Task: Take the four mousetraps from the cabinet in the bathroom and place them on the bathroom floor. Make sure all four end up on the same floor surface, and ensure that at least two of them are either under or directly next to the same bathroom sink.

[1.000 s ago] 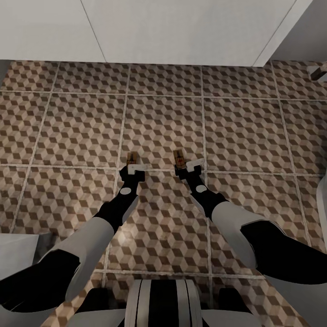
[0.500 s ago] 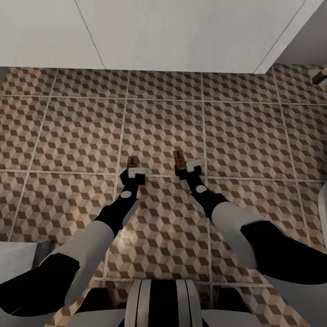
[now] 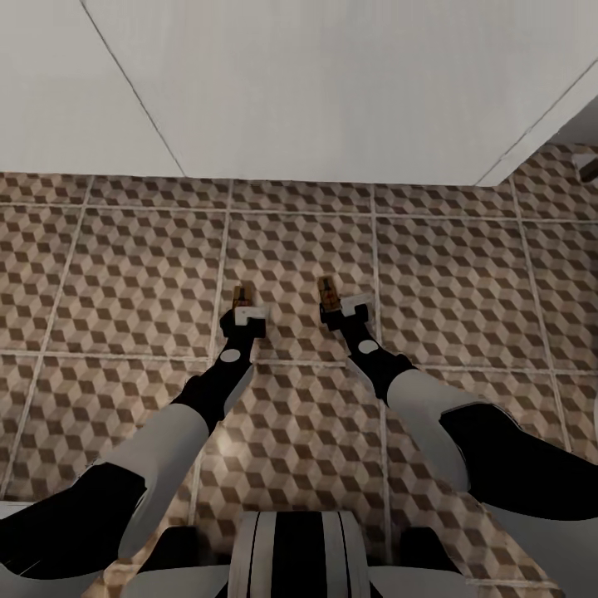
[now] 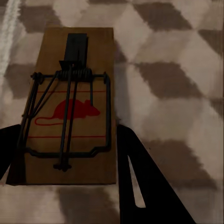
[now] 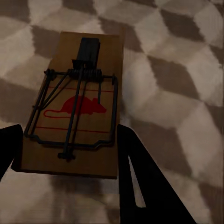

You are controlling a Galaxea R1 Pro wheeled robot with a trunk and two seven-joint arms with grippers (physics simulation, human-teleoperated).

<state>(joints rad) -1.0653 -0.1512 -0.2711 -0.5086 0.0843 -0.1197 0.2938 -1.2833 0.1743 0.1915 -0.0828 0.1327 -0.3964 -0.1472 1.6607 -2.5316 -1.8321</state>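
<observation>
Two mousetraps show, tan wooden boards with dark wire and a red mouse print. My left gripper (image 3: pixel 243 304) is shut on one mousetrap (image 3: pixel 242 293) (image 4: pixel 70 107), whose board sits between the dark fingers (image 4: pixel 140 186). The other mousetrap (image 3: pixel 327 290) (image 5: pixel 77 107) is held the same way by my right gripper (image 3: pixel 334 305), also shut. Both traps hang low over the cube-patterned bathroom floor (image 3: pixel 133 274), side by side about half a tile apart. The white boxy sink (image 3: pixel 332 91) spans the top of the head view, roughly one tile ahead of the traps.
Pale grout lines (image 3: pixel 374 249) divide the floor into large tiles. A small dark and white object (image 3: pixel 590 166) sits at the far right edge. My white and black trunk (image 3: pixel 291 556) is at the bottom of the head view.
The whole head view has moved forward toward the sink, which now covers more of the top. Both grippers, still holding their traps, have passed beyond the grout line they hovered over.
</observation>
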